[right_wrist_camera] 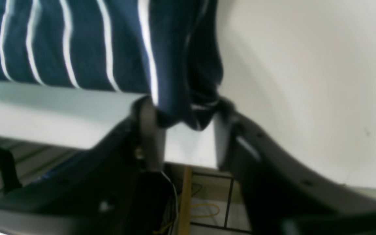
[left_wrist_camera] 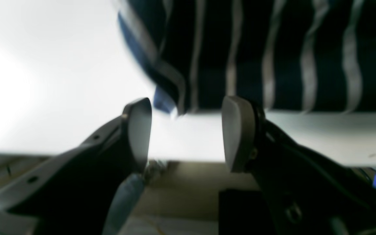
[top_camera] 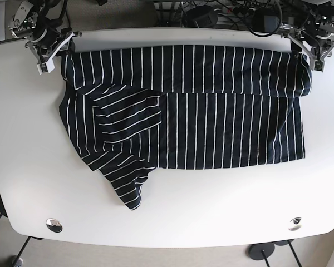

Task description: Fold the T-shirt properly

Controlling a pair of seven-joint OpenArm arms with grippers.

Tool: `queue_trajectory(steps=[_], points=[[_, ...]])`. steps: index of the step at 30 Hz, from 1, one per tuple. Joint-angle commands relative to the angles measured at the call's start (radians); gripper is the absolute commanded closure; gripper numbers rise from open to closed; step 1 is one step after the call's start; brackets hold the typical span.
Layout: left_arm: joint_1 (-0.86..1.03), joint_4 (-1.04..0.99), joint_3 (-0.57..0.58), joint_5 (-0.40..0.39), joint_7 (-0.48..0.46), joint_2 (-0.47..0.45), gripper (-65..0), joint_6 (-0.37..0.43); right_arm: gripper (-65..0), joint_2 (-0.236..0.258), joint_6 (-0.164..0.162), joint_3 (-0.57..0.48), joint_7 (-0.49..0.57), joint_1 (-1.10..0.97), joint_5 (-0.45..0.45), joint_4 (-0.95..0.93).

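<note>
Open jaws beside T-shirt (left_wrist_camera: 273,55) edge

You're looking at a robotics lab or test bench, not a home. The white worktop (top_camera: 172,222) has rounded corners and two metal-ringed cable ports (top_camera: 54,225) near its front edge, and it stands on dark feet with castors (top_camera: 261,251). Behind its far edge you can see a tangle of black cables and equipment (top_camera: 222,14). Both arms are mounted at the far corners. Below the worktop edge, the right wrist view shows you a tiled floor with a loose yellow cable (right_wrist_camera: 204,209).
</note>
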Motion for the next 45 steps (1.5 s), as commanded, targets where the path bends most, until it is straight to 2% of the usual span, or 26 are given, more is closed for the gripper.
queue_trajectory(steps=[1,9,10,12,13,16,17,20,22,28,31,33,34,36,37,39,41,42,43,45], points=[[-0.008,0.014,-0.012,-0.015,-0.025,-0.016,-30.7,0.002,-16.3,0.011,0.002,0.001,0.012,-0.001,0.011,0.014],[-0.054,-0.118,-0.003,-0.015,-0.025,-0.074,-31.0,0.002,-15.1,0.013,0.002,0.006,0.012,0.007,0.016,0.017],[-0.056,-0.138,-0.001,-0.015,-0.025,-0.091,-30.7,0.002,-13.6,0.013,0.002,0.006,0.012,0.007,0.016,0.017],[-0.059,-0.150,-0.001,-0.017,-0.027,-0.103,-30.1,0.002,-5.1,0.013,0.002,0.004,0.012,0.007,0.016,0.017],[-0.059,-0.150,-0.001,-0.018,-0.027,-0.105,-27.4,0.002,-1.6,0.013,0.002,0.004,0.012,0.007,0.013,0.017],[-0.064,-0.149,0.000,-0.015,-0.027,-0.106,-9.3,0.002,-1.9,0.013,0.002,0.003,0.035,0.007,0.016,0.016],[-0.074,-0.149,0.000,-0.015,-0.027,-0.106,-5.8,0.002,-1.9,0.013,0.002,0.003,0.048,0.007,0.013,0.016],[-0.082,-0.140,-0.011,-0.018,-0.025,-0.116,-4.3,0.002,-1.7,0.015,0.002,0.007,0.055,0.007,0.011,0.016],[-0.082,-0.121,-0.012,-0.020,-0.019,-0.156,-1.0,0.002,-1.7,0.038,0.002,0.009,0.055,0.004,0.011,0.016],[-0.081,-0.155,-0.072,-0.015,-0.019,-0.249,-0.8,0.002,-1.7,0.080,0.002,0.011,0.055,-0.001,0.010,0.016],[-0.074,-0.200,-0.071,-0.020,-0.018,-0.295,-2.9,0.002,-1.7,0.080,0.002,0.011,0.055,-0.002,0.010,0.022],[-0.047,-0.196,-0.071,-0.021,-0.018,-0.312,-13.9,0.002,-2.1,0.082,0.002,0.011,0.055,-0.004,0.010,0.023],[-0.036,-0.195,-0.069,-0.023,-0.018,-0.309,-23.9,0.002,-2.4,0.082,0.002,0.011,0.055,-0.018,0.013,0.023],[-0.033,-0.195,-0.072,-0.023,-0.018,-0.307,-31.1,0.002,-7.1,0.082,0.002,0.007,0.055,-0.033,0.017,0.036],[-0.033,-0.189,-0.069,-0.026,-0.018,-0.306,-32.4,0.002,-12.0,0.079,0.002,0.011,0.055,-0.034,0.017,0.048],[-0.031,-0.115,-0.061,-0.098,-0.013,-0.274,-33.2,0.002,-29.2,0.076,0.002,0.014,0.057,-0.047,0.017,0.082],[-0.030,-0.034,-0.023,-0.144,0.034,-0.243,-33.1,0.002,-41.7,0.074,0.002,0.034,0.066,-0.062,0.019,0.111],[-0.030,0.031,0.015,-0.155,0.067,-0.223,-33.1,0.002,-48.5,0.048,0.002,0.058,0.077,-0.061,0.020,0.137],[-0.031,0.070,0.045,-0.153,0.076,-0.198,-33.1,0.002,-51.0,0.031,0.002,0.076,0.083,-0.061,0.017,0.152],[-0.033,0.143,0.138,-0.152,0.076,-0.129,-32.6,0.002,-51.7,0.027,0.002,0.098,0.089,-0.039,0.019,0.169]])
